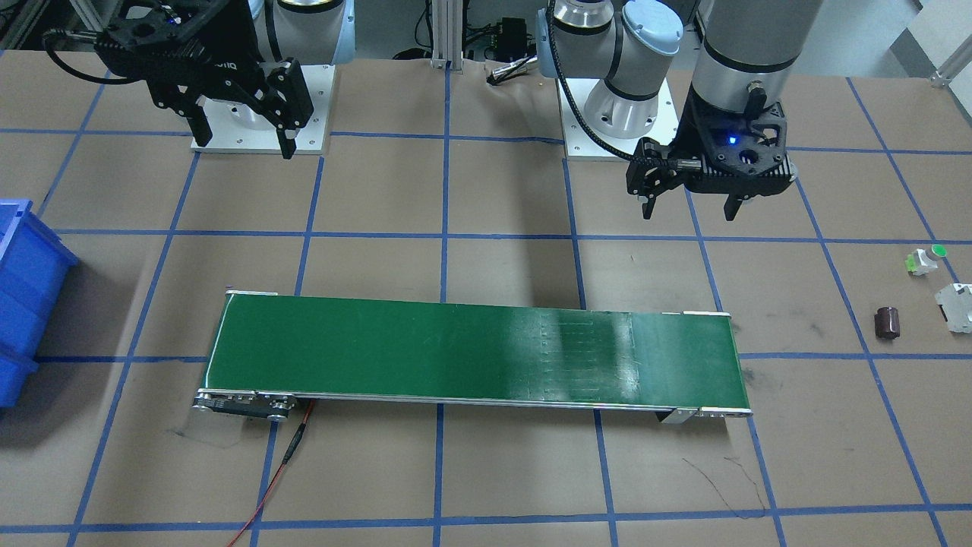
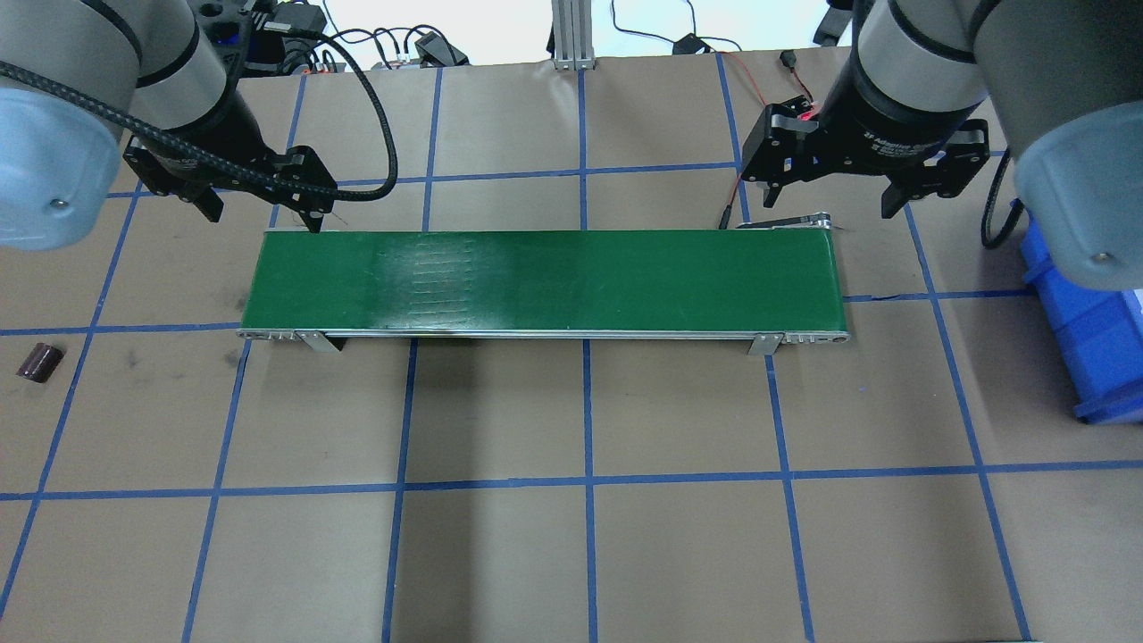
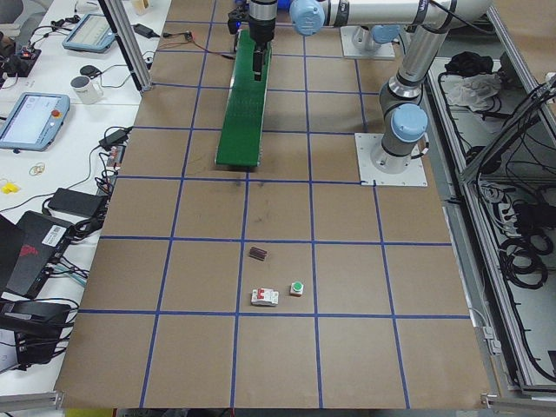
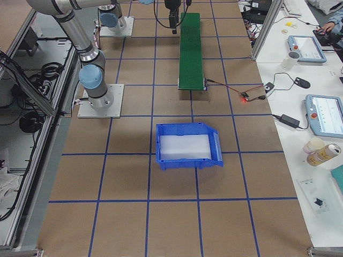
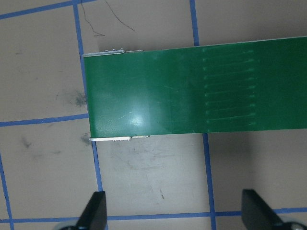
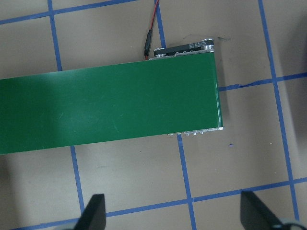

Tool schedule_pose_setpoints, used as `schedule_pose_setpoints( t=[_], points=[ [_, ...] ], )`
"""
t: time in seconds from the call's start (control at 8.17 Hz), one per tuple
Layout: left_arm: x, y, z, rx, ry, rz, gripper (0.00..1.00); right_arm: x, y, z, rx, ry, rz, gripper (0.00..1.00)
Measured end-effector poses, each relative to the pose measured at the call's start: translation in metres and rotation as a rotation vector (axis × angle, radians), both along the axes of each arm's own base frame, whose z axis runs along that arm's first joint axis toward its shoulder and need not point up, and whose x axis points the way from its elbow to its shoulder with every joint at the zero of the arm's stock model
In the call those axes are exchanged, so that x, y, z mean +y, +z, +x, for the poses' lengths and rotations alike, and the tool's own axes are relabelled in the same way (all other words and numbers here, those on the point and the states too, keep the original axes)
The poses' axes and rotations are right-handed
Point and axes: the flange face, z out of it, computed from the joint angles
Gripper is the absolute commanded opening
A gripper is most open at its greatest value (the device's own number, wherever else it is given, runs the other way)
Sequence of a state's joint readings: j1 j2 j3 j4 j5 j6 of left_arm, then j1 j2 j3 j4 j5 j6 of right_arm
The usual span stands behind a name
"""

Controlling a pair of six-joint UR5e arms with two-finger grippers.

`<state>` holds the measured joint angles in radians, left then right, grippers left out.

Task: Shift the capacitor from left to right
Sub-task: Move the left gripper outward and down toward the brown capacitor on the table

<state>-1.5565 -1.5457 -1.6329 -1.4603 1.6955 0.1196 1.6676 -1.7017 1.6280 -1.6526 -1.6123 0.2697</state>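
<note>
The capacitor (image 1: pixel 888 322) is a small dark brown cylinder lying on its side on the brown table, far out on my left side. It also shows in the overhead view (image 2: pixel 41 362) and the exterior left view (image 3: pixel 257 254). My left gripper (image 1: pixel 689 213) is open and empty, hovering by the left end of the green conveyor belt (image 1: pixel 471 349), well away from the capacitor. In the overhead view this gripper (image 2: pixel 265 219) is at the belt's far left corner. My right gripper (image 2: pixel 832 205) is open and empty above the belt's right end.
A small white part with a green cap (image 1: pixel 926 260) and a blocky white-grey piece (image 1: pixel 957 306) lie near the capacitor. A blue bin (image 2: pixel 1080 330) stands on my right side. A red wire (image 1: pixel 285 463) runs from the belt's motor end.
</note>
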Motion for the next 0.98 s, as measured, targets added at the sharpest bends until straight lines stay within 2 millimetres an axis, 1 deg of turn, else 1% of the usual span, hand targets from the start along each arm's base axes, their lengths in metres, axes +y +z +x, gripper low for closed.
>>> schedule_pose_setpoints(
  t=[0.24,0.37,0.49,0.61,0.73,0.86,0.98],
  points=[
    [0.000,0.001,0.000,0.017,-0.005,-0.003,1.00,-0.002,-0.001,-0.006,0.000,-0.015,-0.001,1.00],
    [-0.003,0.002,0.007,0.021,0.000,-0.004,1.00,-0.002,-0.002,-0.006,-0.001,-0.017,0.001,1.00],
    [-0.008,-0.002,0.024,0.020,0.002,0.002,1.00,-0.002,-0.002,-0.006,-0.001,-0.017,0.001,1.00],
    [-0.016,-0.007,0.055,0.018,0.003,0.010,1.00,-0.002,-0.002,-0.007,-0.001,-0.017,0.001,1.00],
    [-0.027,-0.014,0.097,0.014,-0.002,0.014,1.00,-0.002,-0.002,-0.007,-0.001,-0.017,0.002,1.00],
    [-0.035,-0.024,0.144,0.014,-0.013,0.029,1.00,-0.002,-0.002,-0.007,-0.001,-0.018,0.003,1.00],
    [-0.041,-0.040,0.189,0.038,-0.039,0.044,1.00,-0.002,-0.003,-0.006,-0.002,-0.017,0.003,1.00]
  ],
)
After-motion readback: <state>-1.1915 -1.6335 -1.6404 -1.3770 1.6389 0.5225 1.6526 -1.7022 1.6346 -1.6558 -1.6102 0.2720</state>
